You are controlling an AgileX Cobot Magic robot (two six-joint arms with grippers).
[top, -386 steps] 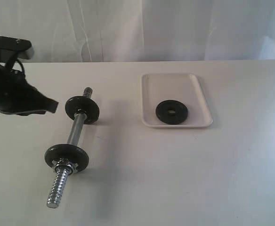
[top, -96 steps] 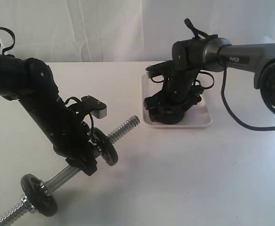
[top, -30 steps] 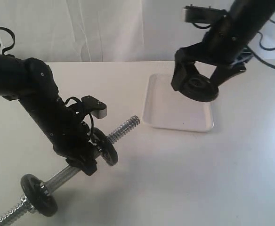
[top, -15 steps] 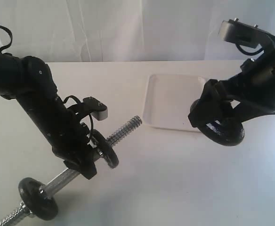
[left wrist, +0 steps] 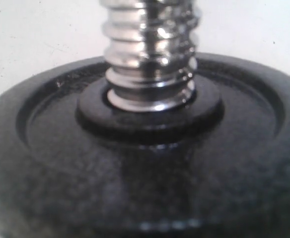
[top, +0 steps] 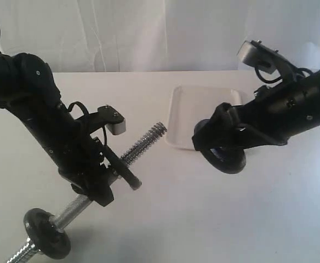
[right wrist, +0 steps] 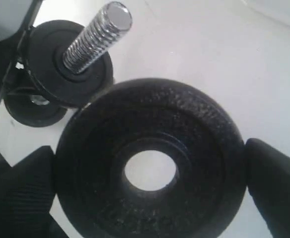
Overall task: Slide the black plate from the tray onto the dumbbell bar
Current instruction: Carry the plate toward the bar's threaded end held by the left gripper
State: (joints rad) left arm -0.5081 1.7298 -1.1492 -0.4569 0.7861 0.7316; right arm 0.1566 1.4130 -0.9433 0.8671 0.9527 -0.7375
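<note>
My left gripper (top: 98,187) is shut on the dumbbell bar (top: 143,143) and holds it tilted above the table, its free threaded end pointing up towards the right. One black disc (top: 123,169) sits on the bar just past the gripper, and another (top: 46,242) near the low end. In the left wrist view that near disc (left wrist: 150,163) fills the frame around the threaded bar (left wrist: 150,54); the fingers are hidden. My right gripper (top: 221,147) is shut on the black plate (top: 232,163), gripped by its rim, to the right of the bar's end. The plate's (right wrist: 194,129) hole faces the table, with the bar tip (right wrist: 96,35) off to one side.
The white tray (top: 204,109) lies behind the right gripper, with nothing showing on its visible part. A white curtain closes off the back of the table. The right arm (top: 297,107) stretches across the tray's right side.
My right gripper has lifted the black plate off the tray and carried it to in front of the tray, near the bar's end. The left arm has raised the bar's free end slightly.
</note>
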